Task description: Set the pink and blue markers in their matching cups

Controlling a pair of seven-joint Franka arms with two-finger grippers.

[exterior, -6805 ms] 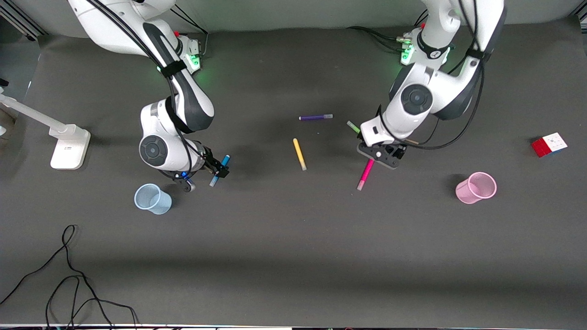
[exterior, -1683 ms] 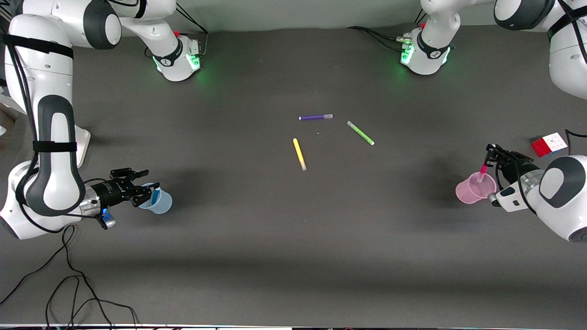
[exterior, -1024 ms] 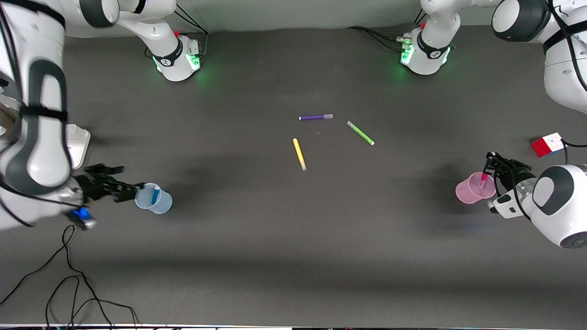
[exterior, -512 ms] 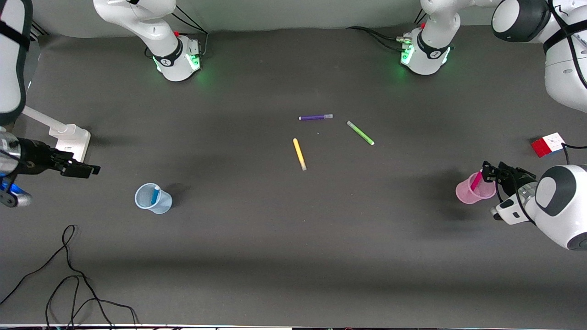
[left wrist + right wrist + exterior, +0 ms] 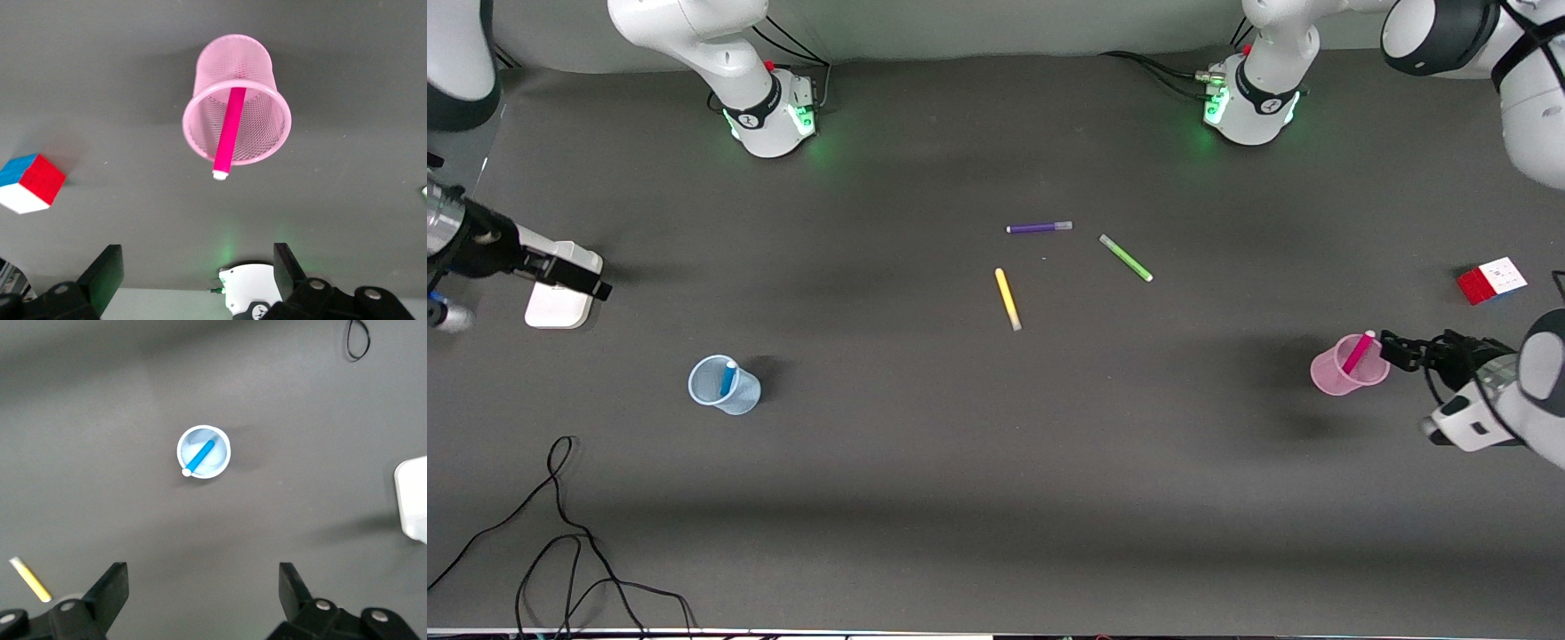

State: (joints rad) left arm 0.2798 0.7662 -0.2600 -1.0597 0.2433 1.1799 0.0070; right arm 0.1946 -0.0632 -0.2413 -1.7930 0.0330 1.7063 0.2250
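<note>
left tool (image 5: pixel 1392 349) spread, empty — beside pink cup (image 5: pixel 1338 378) | right tool (image 5: pixel 591 286) spread, empty — over white stand (image 5: pixel 556 307)

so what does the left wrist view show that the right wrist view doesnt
Only the left wrist view: the pink marker leaning in the pink cup, with the colored cube beside it and the open left gripper.
Only the right wrist view: the blue marker in the blue cup, the yellow marker, a black cable and the open right gripper.
Both: the dark table, and neither gripper holding anything.
</note>
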